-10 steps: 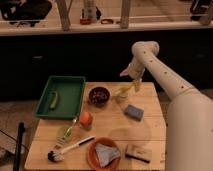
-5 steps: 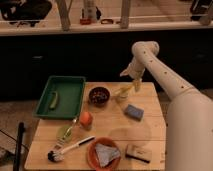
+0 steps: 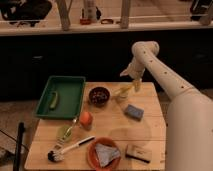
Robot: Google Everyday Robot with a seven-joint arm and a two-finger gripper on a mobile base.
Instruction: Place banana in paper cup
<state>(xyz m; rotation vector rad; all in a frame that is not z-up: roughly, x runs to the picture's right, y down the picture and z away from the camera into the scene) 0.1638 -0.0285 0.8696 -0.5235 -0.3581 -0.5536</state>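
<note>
The paper cup (image 3: 121, 96) is small and pale, standing at the far side of the wooden table (image 3: 115, 127), just right of the dark bowl (image 3: 99, 95). The banana (image 3: 125, 90) is a slim yellow piece lying tilted across the cup's top, its right end raised toward the gripper. My gripper (image 3: 135, 83) hangs from the white arm just above and to the right of the cup, at the banana's raised end. I cannot tell whether it touches the banana.
A green tray (image 3: 42, 102) at the left holds a green pod (image 3: 54, 100). A blue sponge (image 3: 133, 111), an orange fruit (image 3: 86, 117), a green item (image 3: 65, 132), a brush (image 3: 70, 149), an orange bowl (image 3: 92, 157) with a cloth and a brown block (image 3: 137, 152) lie on the table.
</note>
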